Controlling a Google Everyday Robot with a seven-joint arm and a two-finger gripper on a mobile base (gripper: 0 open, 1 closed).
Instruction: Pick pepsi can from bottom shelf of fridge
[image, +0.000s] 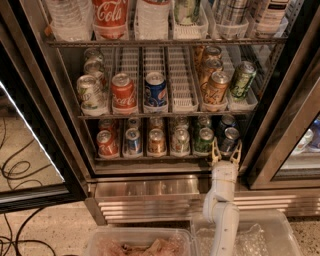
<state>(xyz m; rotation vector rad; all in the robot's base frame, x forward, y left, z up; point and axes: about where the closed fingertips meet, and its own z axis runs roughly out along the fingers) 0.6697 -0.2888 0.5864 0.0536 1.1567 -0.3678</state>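
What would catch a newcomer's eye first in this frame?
The white arm's two-finger gripper, open, hovers at the right end of the dim bottom shelf, right in front of a small dark navy-blue soda can. One rack up in the glass-door fridge, a red cola can and a bright blue can stand side by side.

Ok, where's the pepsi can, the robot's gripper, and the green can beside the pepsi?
pepsi can (230, 134): camera view, on its silver top.
gripper (226, 150): camera view, midway between its open fingertips, before the pepsi can.
green can (203, 142): camera view, on its green side.
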